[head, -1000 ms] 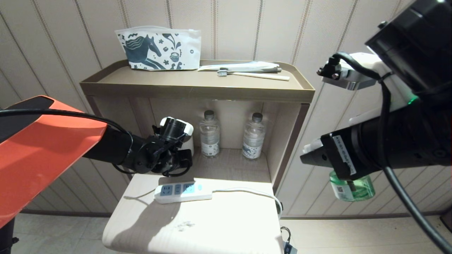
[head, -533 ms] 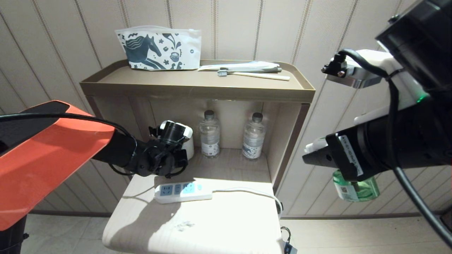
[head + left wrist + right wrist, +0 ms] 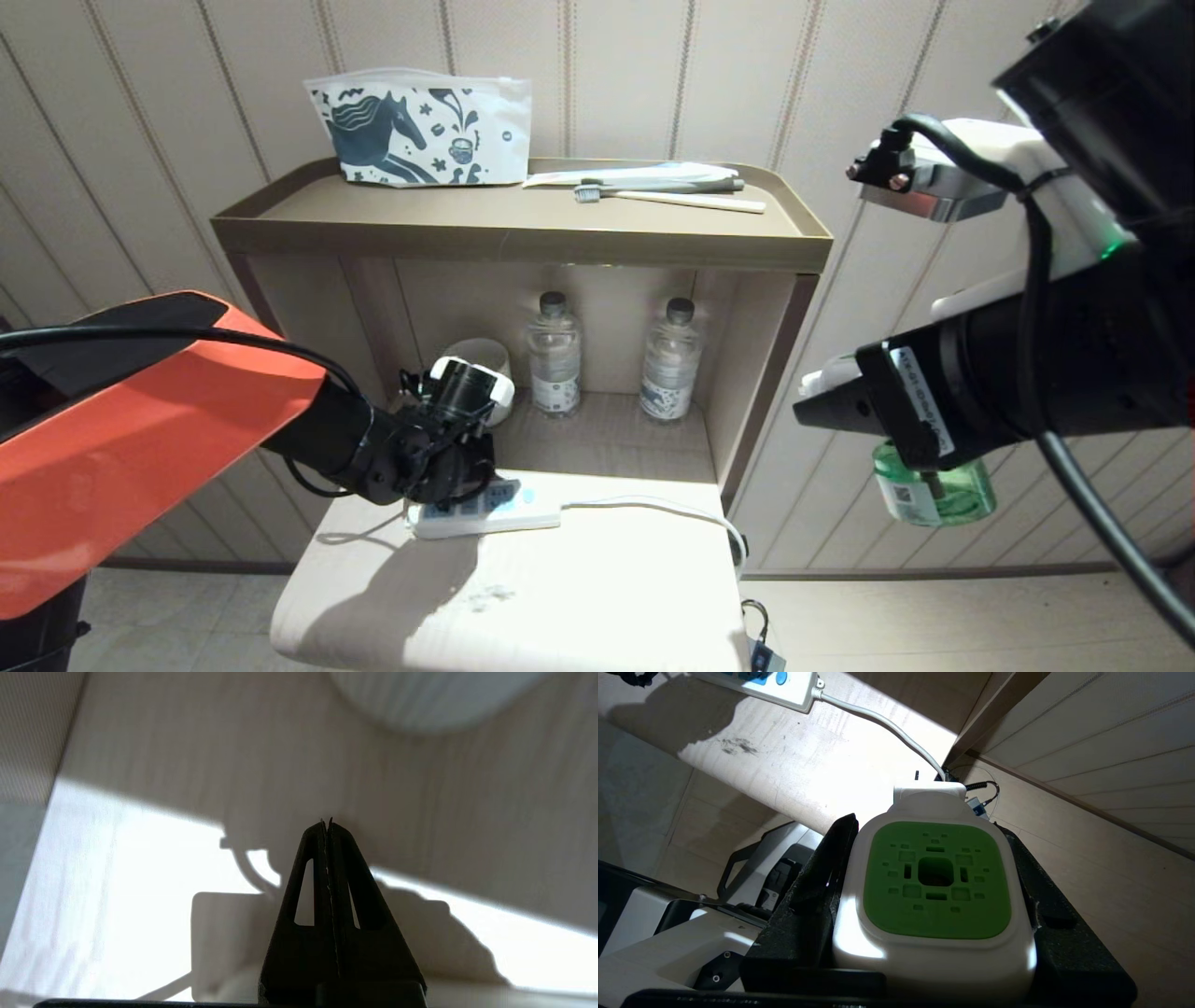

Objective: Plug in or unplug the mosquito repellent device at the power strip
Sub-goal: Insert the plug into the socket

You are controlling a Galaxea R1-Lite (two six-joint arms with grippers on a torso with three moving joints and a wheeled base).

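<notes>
The mosquito repellent device (image 3: 934, 490), a green bottle under a white-and-green plug head (image 3: 936, 879), hangs in the air to the right of the small table, well away from the power strip. My right gripper (image 3: 927, 830) is shut on its white head, one black finger on each side. The white power strip (image 3: 518, 509) lies on the table top with its blue socket faces up; its cord end (image 3: 761, 683) also shows in the right wrist view. My left gripper (image 3: 464, 478) is shut and empty, low over the strip's left end, its tips (image 3: 325, 822) pressed together.
Two clear water bottles (image 3: 555, 355) (image 3: 670, 359) and a white round container (image 3: 481, 359) stand in the shelf niche behind the strip. The strip's cord (image 3: 653, 509) runs right and drops off the table edge. A printed pouch (image 3: 420, 131) and a toothbrush (image 3: 667, 196) lie on the top tray (image 3: 523, 229).
My left arm has come down and forward, and now covers the left sockets of the power strip. The right arm with the device has hardly moved.
</notes>
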